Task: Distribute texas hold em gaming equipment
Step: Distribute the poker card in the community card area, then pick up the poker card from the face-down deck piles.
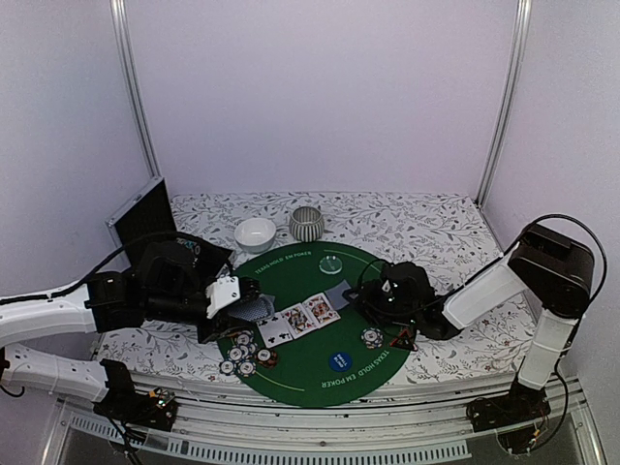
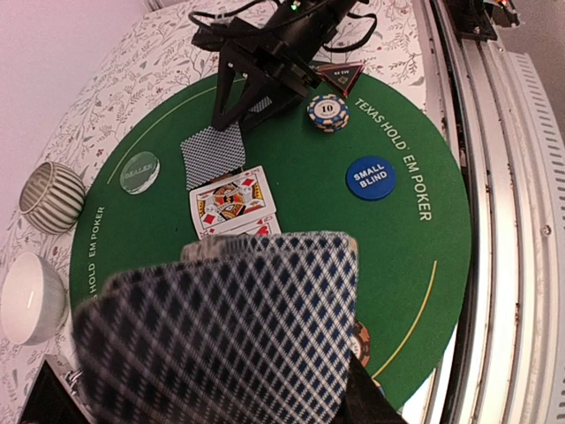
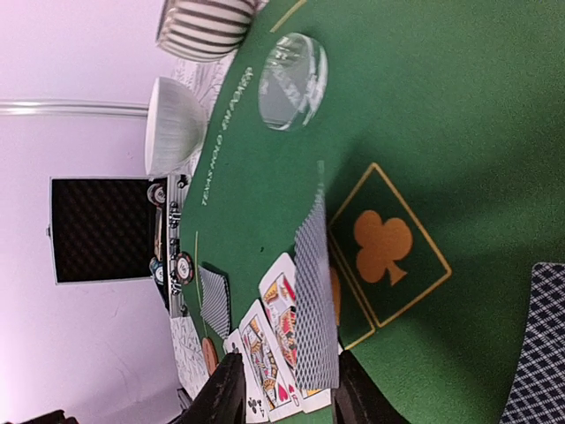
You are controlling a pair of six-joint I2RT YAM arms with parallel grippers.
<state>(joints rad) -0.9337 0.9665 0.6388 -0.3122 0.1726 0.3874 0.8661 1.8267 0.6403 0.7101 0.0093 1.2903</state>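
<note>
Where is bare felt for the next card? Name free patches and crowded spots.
Free: the big round green mat between the face-up cards and the blue Small Blind disc; also the far arc beside the pale green dealer disc. Crowded: the near-left rim, with striped chip stacks.

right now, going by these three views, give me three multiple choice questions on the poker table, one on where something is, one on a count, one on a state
1 The blue disc lies: a on the near half of the green mat; b at its far rim; c off it
2 Bowls in view: a one; b two; c four
3 The left claw is: a empty; b holding a fan of cards; c holding one chip

Answers:
1 a, it sits on the arms' side of the mat.
2 b, a white bowl and a striped bowl stand by the far rim.
3 b, patterned card backs fill the left wrist view.
</note>
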